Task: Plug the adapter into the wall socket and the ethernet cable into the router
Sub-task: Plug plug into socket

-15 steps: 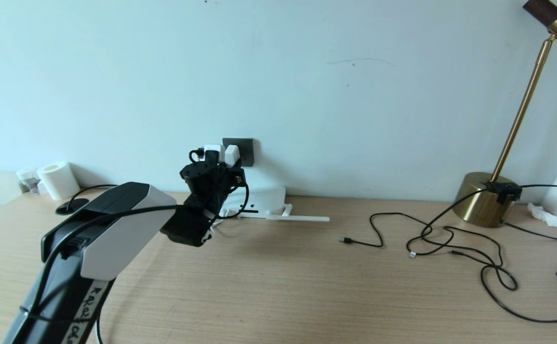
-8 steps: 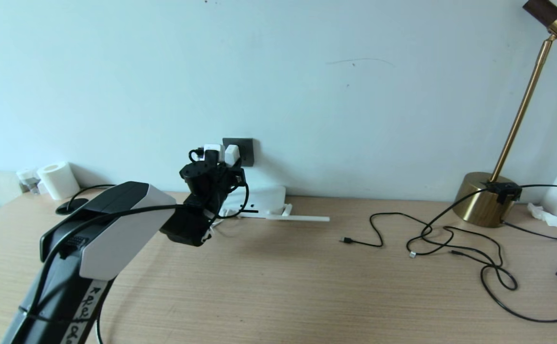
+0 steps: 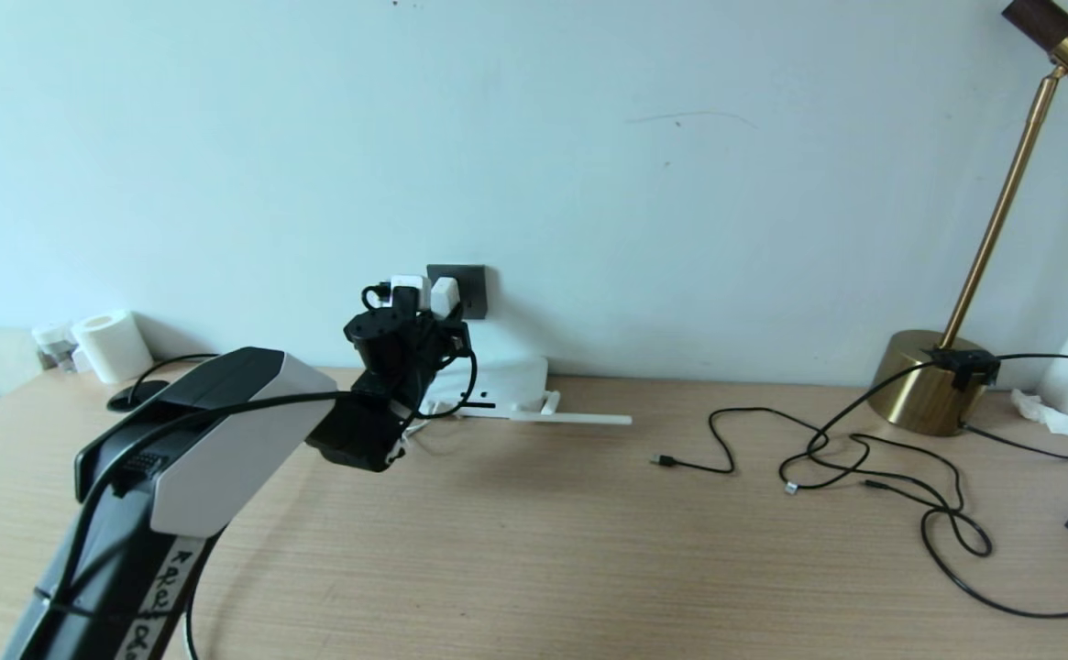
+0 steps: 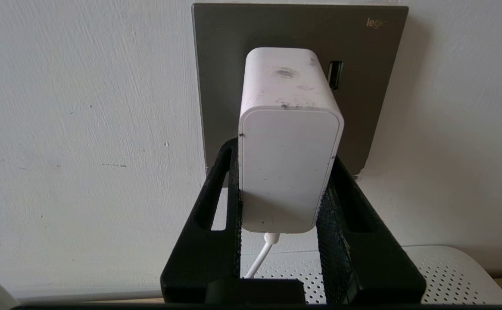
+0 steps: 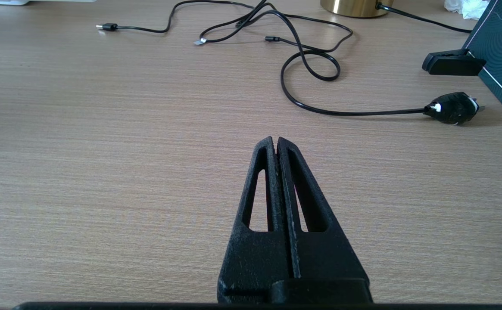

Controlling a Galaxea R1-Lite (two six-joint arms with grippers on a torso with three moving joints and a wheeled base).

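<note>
Now adapter point(image 4: 288, 172) clamped between left tool point(image 4: 283, 202) fingers, against wall socket point(image 4: 220, 64)

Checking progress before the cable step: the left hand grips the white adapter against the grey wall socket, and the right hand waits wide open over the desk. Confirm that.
Not quite. The right hand is shut, as the right wrist view shows. The left hand does grip the adapter against the wall socket.

I see the adapter point(image 4: 288, 142) as smooth, scuffed white plastic against the matt grey wall socket point(image 4: 220, 64); the counter point(image 5: 104, 150) is matt wood grain, the lamp point(image 3: 928, 390) polished brass
</note>
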